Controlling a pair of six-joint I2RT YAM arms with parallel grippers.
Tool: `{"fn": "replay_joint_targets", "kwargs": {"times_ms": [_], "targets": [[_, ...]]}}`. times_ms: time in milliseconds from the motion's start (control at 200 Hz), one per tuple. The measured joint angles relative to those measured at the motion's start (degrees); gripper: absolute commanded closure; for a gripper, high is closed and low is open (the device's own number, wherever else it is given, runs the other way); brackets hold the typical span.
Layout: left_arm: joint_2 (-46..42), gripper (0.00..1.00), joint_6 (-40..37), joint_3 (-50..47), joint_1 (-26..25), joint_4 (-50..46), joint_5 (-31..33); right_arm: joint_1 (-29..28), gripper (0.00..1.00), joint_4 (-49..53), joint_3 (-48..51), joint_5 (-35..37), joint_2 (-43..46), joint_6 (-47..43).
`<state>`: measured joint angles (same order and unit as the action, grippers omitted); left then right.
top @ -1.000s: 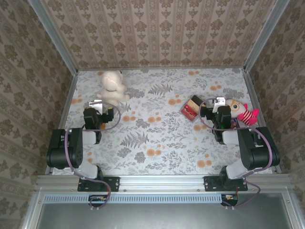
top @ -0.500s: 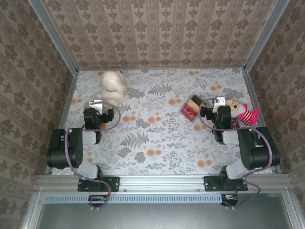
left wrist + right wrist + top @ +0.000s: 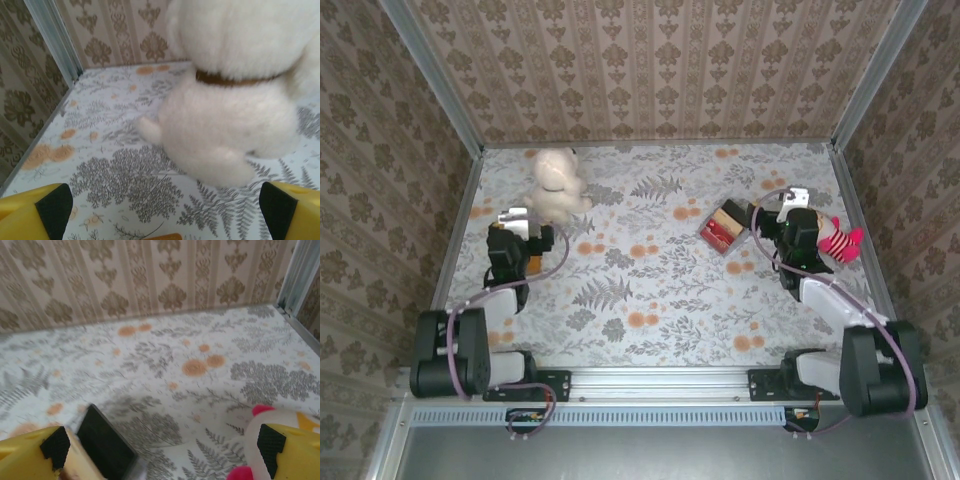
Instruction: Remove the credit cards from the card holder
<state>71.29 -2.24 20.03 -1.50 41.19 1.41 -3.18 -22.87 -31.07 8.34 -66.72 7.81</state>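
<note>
The card holder [image 3: 727, 222] lies open on the table at the right of centre, clear, with black, tan and red cards in it. The red credit cards [image 3: 718, 233] show in its near half. In the right wrist view its black and tan cards sit at the lower left, just inside the left finger. My right gripper [image 3: 791, 206] [image 3: 164, 445] is open and empty, just right of the holder. My left gripper [image 3: 516, 220] [image 3: 166, 205] is open and empty at the far left, close in front of a white plush.
The white plush animal [image 3: 557, 181] [image 3: 235, 110] stands at the back left. A pink and white plush toy [image 3: 835, 238] [image 3: 280, 440] lies by my right gripper's right finger. Metal rails [image 3: 855, 215] and papered walls close the table on three sides.
Both arms have lifted. The right gripper has shifted slightly back and right, the left barely. The card holder and the toys have not moved.
</note>
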Motion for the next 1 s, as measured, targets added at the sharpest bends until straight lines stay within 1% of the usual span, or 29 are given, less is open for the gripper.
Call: {"fn": "replay_joint_targets", "kwargs": {"times_ms": [105,180,305,405,500,545,660,715,830,1000], "targets": [[-6.12,0.0,1.95,1.6,-1.53,-8.24,1.95,-3.65,0.0,8.41,-4.74,0.26,4.24,2.82],[-9.11,0.0,5.4,4.02,-2.27,-14.86,3.74,-6.12,0.0,15.43,-8.94,0.26,5.6,6.1],[-12.74,0.0,12.33,8.35,-2.27,-26.12,6.4,-7.06,0.0,24.24,-14.27,0.26,5.6,12.37],[-14.86,0.0,17.77,12.04,-2.29,-36.3,8.79,-7.06,0.0,28.04,-16.13,-0.28,4.94,15.54],[-16.02,0.0,21.97,14.93,-2.29,-45.51,10.49,-7.06,0.0,30.08,-16.26,-2.93,3.74,17.51],[-16.17,0.0,22.82,15.54,-2.27,-48.35,10.6,-7.06,0.0,30.75,-16.26,-4.22,3.08,17.97],[-15.45,0.0,25.4,15.65,-2.16,-53.64,10.38,-7.06,0.0,33.14,-17.97,-8.74,0.31,19.1],[-14.05,0.0,26.69,15.63,-1.25,-55.36,8.85,-7.06,0.0,34.07,-19.32,-10.6,-1.27,19.61],[-9.97,0.0,28.89,15.06,2.14,-57.13,6.29,-7.06,0.0,35.23,-21.42,-13.57,-4.13,21.05],[-5.55,0.0,30.64,14.56,7.13,-59.23,2.43,-7.06,0.0,37.31,-22.32,-14.71,-6.36,23.52]]}}
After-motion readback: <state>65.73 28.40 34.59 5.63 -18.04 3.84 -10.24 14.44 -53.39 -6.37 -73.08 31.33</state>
